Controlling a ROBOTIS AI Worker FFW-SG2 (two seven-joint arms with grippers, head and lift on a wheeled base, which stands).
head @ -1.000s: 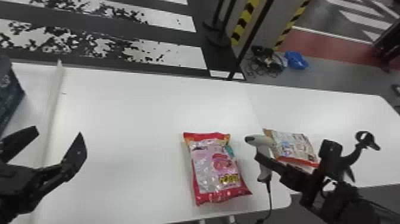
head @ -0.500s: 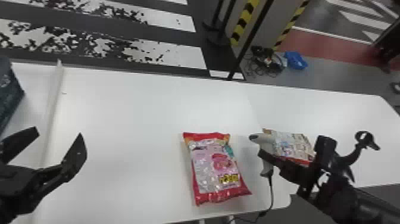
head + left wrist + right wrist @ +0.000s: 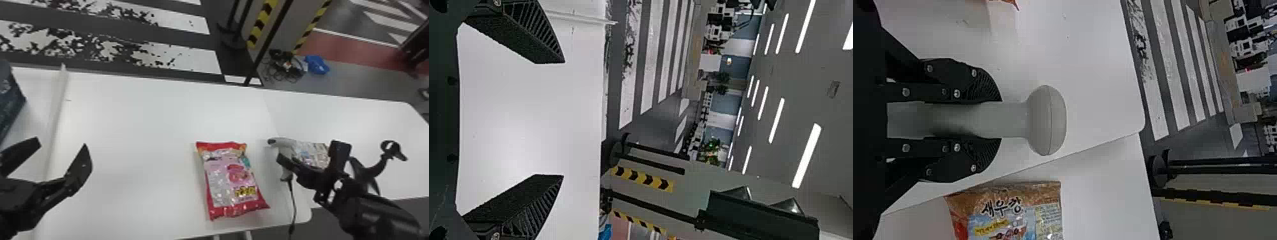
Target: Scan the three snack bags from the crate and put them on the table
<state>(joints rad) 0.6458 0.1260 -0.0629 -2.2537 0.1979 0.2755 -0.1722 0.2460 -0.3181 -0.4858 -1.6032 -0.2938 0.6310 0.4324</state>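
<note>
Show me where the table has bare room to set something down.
Widest: the table between the white ridge and pink bag. More lies beyond the scanner and orange bag, toward the far edge. Crowded: right of the pink bag, where the right fingers grip the scanner.

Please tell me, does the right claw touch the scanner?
Touching. The right wrist view shows the right claw with its two fingers against the scanner, one on each side of its handle.
</note>
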